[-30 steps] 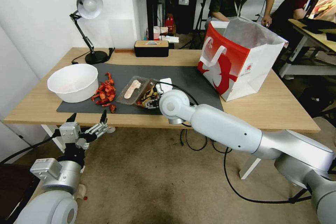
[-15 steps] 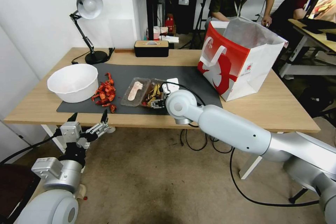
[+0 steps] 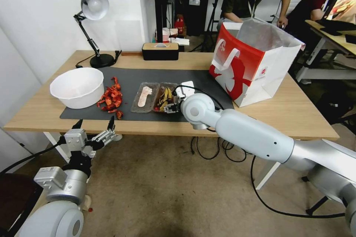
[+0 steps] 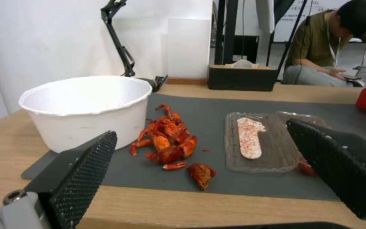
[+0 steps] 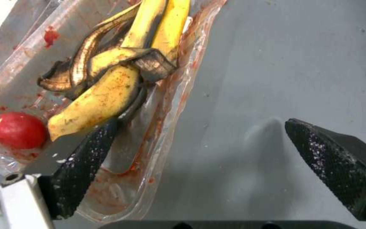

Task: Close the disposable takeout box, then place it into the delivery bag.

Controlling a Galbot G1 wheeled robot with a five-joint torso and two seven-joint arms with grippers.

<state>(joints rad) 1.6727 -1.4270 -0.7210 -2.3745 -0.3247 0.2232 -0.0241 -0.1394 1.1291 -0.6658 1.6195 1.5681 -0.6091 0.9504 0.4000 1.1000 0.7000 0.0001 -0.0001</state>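
Landmark: the dark grey rectangular mat (image 3: 200,81) is spread on the light wooden table (image 3: 296,114); every place below is given relative to it.
Takeout box: the small clear plastic hinged takeout box (image 3: 155,97) is laid open and flat on the mat, near its front edge and about midway along it.
Box contents: a pale pink piece (image 3: 144,95) is seen in the half nearer the bowl; blackened yellow banana peel (image 5: 119,76) and a small red round item (image 5: 18,129) are seen in the other half, which is smeared with red sauce.
Right gripper: the right gripper (image 5: 200,159) is held low over the mat at the box's bag-side edge, jaws spread apart; one jaw is placed inside the peel half close under the peel, the other over bare mat, and nothing is gripped.
Left gripper: the left gripper (image 3: 93,126) is parked in front of the table's front edge, above table height, off the mat's front corner on the bowl side, jaws released and empty.
Delivery bag: the large boxy paper delivery bag (image 3: 256,63), red-fronted with white sides and silvery lining, is stood upright with its mouth open at the mat's far end from the bowl.
Bowl: the white round bowl (image 3: 78,87) is set on the mat's opposite end.
Crayfish: a pile of red crayfish shells (image 3: 111,99) is heaped on the mat between bowl and box.
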